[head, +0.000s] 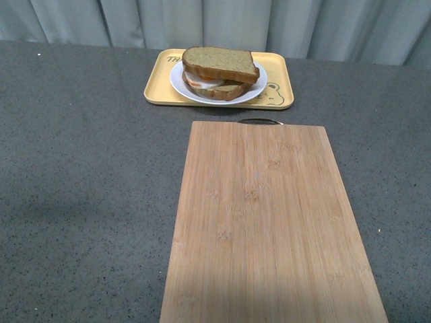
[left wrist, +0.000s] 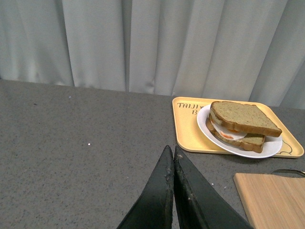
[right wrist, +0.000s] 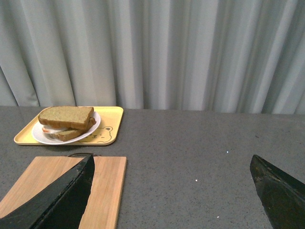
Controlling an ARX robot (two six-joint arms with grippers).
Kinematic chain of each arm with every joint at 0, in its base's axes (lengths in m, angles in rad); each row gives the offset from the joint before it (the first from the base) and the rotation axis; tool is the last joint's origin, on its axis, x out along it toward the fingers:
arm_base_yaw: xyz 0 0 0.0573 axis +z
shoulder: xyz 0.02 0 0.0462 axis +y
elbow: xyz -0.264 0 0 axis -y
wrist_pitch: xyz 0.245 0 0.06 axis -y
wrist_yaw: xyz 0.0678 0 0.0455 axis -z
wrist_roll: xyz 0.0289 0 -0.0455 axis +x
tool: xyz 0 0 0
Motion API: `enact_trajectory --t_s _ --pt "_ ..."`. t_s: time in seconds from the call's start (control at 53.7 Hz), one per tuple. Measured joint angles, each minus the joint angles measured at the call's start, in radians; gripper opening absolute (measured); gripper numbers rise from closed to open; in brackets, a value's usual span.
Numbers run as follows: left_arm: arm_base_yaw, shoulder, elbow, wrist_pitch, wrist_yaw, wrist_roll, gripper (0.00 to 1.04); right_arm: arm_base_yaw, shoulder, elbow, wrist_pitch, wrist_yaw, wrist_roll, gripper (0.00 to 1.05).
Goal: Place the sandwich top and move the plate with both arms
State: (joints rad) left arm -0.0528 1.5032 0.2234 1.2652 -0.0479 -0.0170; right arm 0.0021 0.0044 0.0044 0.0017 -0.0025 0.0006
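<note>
Front view shows the sandwich top [head: 220, 63] already seated on the egg-bearing lower slice [head: 217, 87], with the stack resting on the plate [head: 252, 93]. The plate sits inside the yellow tray [head: 158, 84] at the far side of the counter [head: 81, 182], just beyond the bamboo cutting board [head: 269, 222]. Neither arm appears in this view. In the left wrist view, the left tool [left wrist: 172, 155] has its tips pressed together and holds nothing. In the right wrist view, the right tool [right wrist: 171, 164] is spread wide and empty. Both tools are well apart from the plate. Judged from this layout, the stacking appears complete and the two-arm plate transfer already done. Risks: the top slice sits slightly offset and could slide if the plate tilts; uneven lift between arms would cause that tilt; a closed left tool cannot grip the rim until opened.
</note>
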Motion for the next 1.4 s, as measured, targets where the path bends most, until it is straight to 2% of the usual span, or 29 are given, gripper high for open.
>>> enact_trajectory --t_s 0.112,0.168,0.279,0.708,1.396 --pt "0.042 -0.103 -0.051 -0.045 0.044 0.003 0.04 0.000 0.000 0.000 0.000 0.000 0.000 0.95" --pt "0.050 -0.185 -0.063 -0.140 0.042 0.005 0.04 0.000 0.000 0.000 0.000 0.000 0.000 0.95" --pt "0.051 -0.345 -0.111 -0.229 0.046 0.007 0.04 0.000 0.000 0.000 0.000 0.000 0.000 0.95" --pt "0.051 -0.660 -0.194 -0.465 0.047 0.009 0.04 0.000 0.000 0.000 0.000 0.000 0.000 0.95" --pt "0.051 -1.074 -0.206 -0.835 0.048 0.010 0.04 0.000 0.000 0.000 0.000 0.000 0.000 0.95"
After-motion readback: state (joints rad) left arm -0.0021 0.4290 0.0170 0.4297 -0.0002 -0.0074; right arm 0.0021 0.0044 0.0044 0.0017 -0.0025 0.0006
